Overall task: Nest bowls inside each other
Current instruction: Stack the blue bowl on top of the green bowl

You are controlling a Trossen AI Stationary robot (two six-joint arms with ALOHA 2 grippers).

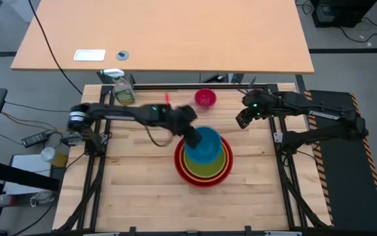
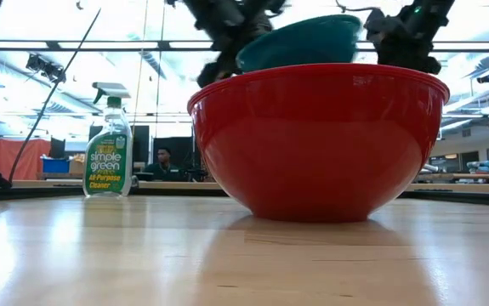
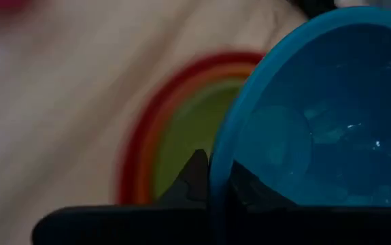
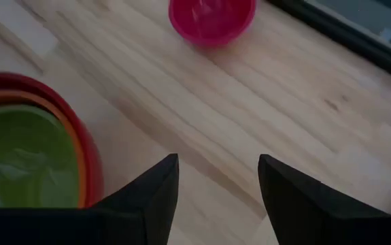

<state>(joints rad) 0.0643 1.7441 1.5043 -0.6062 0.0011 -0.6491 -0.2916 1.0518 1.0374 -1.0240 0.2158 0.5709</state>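
Observation:
A red bowl [image 1: 204, 181] stands on the table's middle with an orange bowl [image 1: 222, 169] and a lime green bowl [image 1: 204, 167] nested in it. Over this stack is a blue bowl [image 1: 206, 145], with my left gripper [image 1: 189, 136] shut on its rim. A small pink bowl [image 1: 205, 98] stands alone near the far edge. My right gripper [image 1: 244, 120] hangs open over bare table to the right of the pink bowl, with nothing between its fingers [image 4: 219, 184]. My left gripper pinches the blue bowl's rim [image 3: 219, 170] on the bowl's left side, one finger [image 3: 249, 187] inside the bowl and one finger [image 3: 194, 178] outside. The fingers slant down from the table's left. The bowl [image 2: 299, 42] sits tilted above the red bowl's rim; its underside is hidden.
A spray bottle [image 1: 124, 90] with yellow-green liquid stands at the table's far left corner. Bare wood lies left, right and near of the stack. Beyond the far edge stands a second, light desk [image 1: 162, 39]. A person [image 2: 166, 161] sits in the room behind.

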